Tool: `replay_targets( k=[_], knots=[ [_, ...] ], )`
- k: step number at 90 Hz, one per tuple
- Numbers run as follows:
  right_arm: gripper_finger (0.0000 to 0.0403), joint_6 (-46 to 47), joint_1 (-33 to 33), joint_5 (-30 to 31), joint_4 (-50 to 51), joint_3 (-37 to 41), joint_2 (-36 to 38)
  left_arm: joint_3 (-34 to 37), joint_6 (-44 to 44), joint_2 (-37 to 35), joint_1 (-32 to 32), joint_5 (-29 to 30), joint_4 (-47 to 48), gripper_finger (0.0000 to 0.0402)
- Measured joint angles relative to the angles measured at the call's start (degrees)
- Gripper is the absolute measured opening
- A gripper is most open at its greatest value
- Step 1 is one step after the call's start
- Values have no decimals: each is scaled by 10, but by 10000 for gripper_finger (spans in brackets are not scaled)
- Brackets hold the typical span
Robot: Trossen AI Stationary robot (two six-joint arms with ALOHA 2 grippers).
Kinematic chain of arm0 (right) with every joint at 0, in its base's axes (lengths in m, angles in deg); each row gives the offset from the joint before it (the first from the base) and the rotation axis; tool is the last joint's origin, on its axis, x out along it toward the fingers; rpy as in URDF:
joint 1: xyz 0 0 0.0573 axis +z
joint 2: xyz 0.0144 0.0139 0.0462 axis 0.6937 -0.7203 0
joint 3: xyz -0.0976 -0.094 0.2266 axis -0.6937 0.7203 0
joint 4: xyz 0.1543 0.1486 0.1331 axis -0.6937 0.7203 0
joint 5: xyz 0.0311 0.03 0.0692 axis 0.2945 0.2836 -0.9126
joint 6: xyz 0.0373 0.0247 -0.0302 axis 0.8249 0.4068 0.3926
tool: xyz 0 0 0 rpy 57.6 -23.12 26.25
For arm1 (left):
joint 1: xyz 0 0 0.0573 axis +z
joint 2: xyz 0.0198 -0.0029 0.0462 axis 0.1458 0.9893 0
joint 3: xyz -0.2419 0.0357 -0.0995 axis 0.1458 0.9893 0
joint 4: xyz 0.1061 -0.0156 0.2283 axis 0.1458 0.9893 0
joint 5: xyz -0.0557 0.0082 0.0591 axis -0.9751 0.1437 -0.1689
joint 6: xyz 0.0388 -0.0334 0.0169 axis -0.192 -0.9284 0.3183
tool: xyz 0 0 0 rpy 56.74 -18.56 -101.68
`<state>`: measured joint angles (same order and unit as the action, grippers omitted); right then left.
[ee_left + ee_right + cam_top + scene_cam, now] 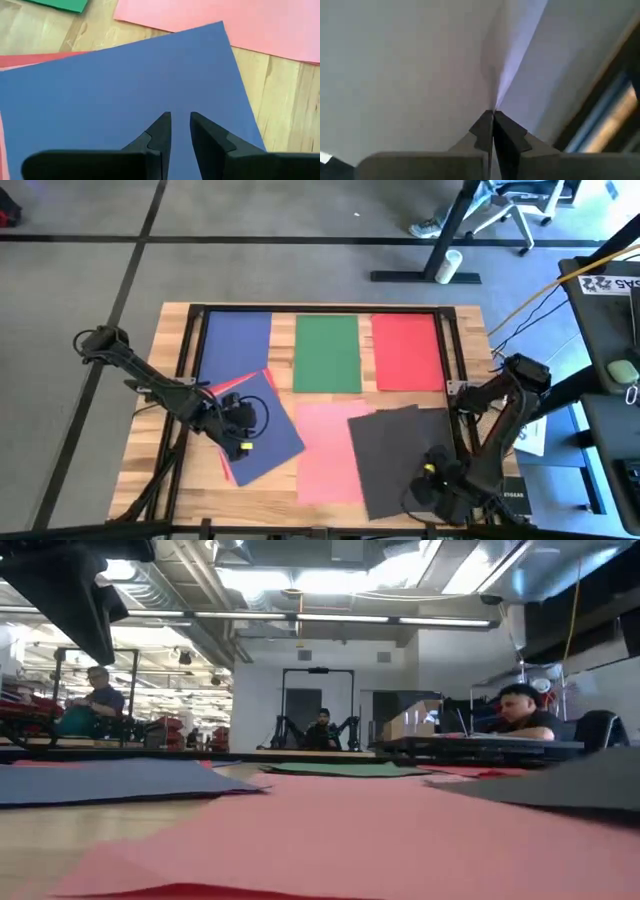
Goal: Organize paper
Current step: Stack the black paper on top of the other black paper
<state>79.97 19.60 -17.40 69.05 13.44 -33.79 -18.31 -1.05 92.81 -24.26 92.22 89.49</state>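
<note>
- High view shows the tidy part: three sheets lined up along the far side of the counter (470, 380), a blue sheet (236, 345), a green sheet (327, 352) and a red sheet (407, 351), so roughly half sorted I'd say
- left to do: a second blue sheet (262, 430) lying crooked over a second red sheet (238, 383), plus a pink sheet (330, 452) and a dark grey sheet (398, 458) overlapping it and another dark grey one, all loose on the near side
- count: two blue, two red, one green, one pink, two dark grey, eight total
- left gripper (180, 118) hovers over the crooked blue one, fingers slightly spread, pinching nothing
- right gripper (493, 114) is pressed together on a dark grey sheet's near edge, puckering it
</note>
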Motion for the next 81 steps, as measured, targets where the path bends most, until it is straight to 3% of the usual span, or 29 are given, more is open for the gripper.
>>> replay_targets(
  k=[9, 30, 81],
  knots=[
    [0, 10, 11, -38, 13, 0, 0, 0, 0, 0, 0, 0, -1, 56],
    [0, 15, 10, -64, 46, 0, 0, 0, 0, 0, 0, 0, -14, 56],
    [0, 41, 6, -162, 4, 58, 0, 0, -3, 0, 0, 0, -14, 56]
  ],
)
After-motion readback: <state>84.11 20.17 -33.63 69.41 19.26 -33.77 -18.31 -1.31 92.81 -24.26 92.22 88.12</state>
